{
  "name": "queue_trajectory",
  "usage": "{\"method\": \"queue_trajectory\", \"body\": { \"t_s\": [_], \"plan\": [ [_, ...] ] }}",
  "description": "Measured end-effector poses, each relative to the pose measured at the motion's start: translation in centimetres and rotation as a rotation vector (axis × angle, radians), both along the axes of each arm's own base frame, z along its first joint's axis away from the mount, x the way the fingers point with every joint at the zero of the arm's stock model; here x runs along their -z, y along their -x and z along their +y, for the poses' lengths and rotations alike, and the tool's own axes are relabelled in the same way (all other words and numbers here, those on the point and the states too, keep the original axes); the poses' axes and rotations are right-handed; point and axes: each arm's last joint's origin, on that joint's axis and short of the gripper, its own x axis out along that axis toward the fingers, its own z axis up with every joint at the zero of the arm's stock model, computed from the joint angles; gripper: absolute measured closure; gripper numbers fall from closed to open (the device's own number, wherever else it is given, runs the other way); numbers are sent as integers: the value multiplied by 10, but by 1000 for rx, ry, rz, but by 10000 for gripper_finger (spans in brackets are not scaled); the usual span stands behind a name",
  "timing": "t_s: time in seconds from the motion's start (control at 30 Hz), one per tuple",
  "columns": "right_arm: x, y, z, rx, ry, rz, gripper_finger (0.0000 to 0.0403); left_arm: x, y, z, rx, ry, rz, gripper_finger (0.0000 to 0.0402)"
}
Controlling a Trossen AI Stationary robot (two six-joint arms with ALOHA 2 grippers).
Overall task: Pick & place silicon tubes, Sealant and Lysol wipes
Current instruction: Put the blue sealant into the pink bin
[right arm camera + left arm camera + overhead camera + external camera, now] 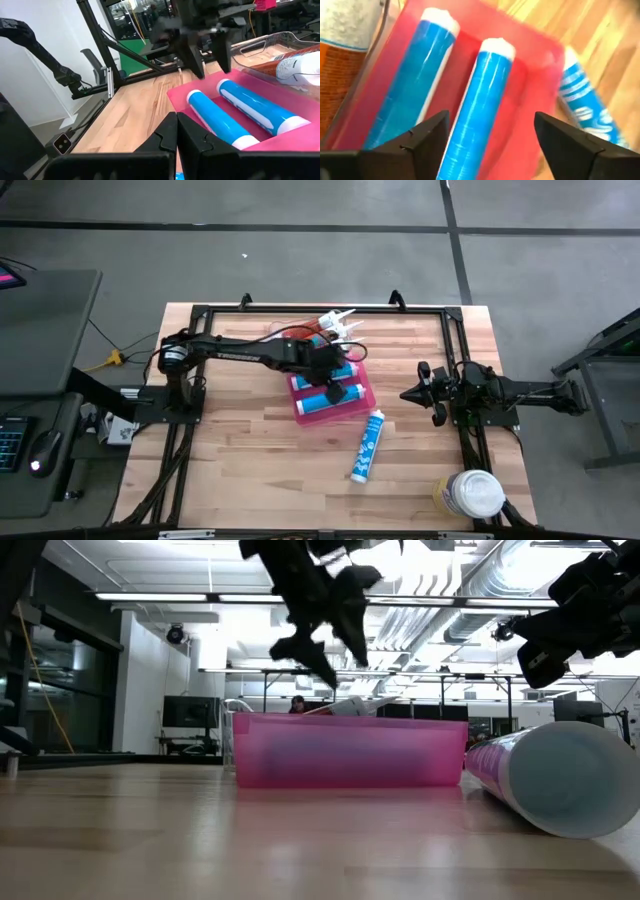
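Two blue cartridges [322, 398] [480, 100] lie side by side in a pink tray [360, 408] at the table's middle. My left gripper [337, 380] [492, 135] hangs open above the tray and touches nothing; the low view [325, 645] shows it clear of the tray's rim. A third blue-and-white cartridge [367, 446] lies on the table, near and to the right of the tray. The Lysol wipes canister [470, 495] stands at the near right corner. My right gripper [415, 393] [176, 131] is shut and empty, to the right of the tray.
A clear bin [340, 328] holding orange and white cartridges stands just beyond the pink tray, against the far edge. A black frame [460, 340] runs along the table's sides. Bare wood lies at the near left.
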Motion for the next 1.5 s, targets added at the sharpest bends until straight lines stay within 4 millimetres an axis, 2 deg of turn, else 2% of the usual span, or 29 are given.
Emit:
{"method": "queue_trajectory", "body": {
  "t_s": [0.17,0.4,0.63,0.93,1.13,1.3,1.5],
  "plan": [
    [0,0,0,0,0,0,402,-22,7,-11,-49,54,-78,174],
    [0,0,0,0,0,0,402,-27,9,-36,-99,160,-101,275],
    [0,0,0,0,0,0,402,-30,7,-70,-76,252,-134,390],
    [0,0,0,0,0,0,402,-38,8,-119,-63,336,-231,398],
    [0,0,0,0,0,0,402,-23,5,-146,-143,367,-233,401],
    [0,0,0,0,0,0,402,-9,-3,-164,-181,416,-242,401],
    [0,0,0,0,0,0,402,-15,-27,-174,-201,439,-212,401]
  ]
}}
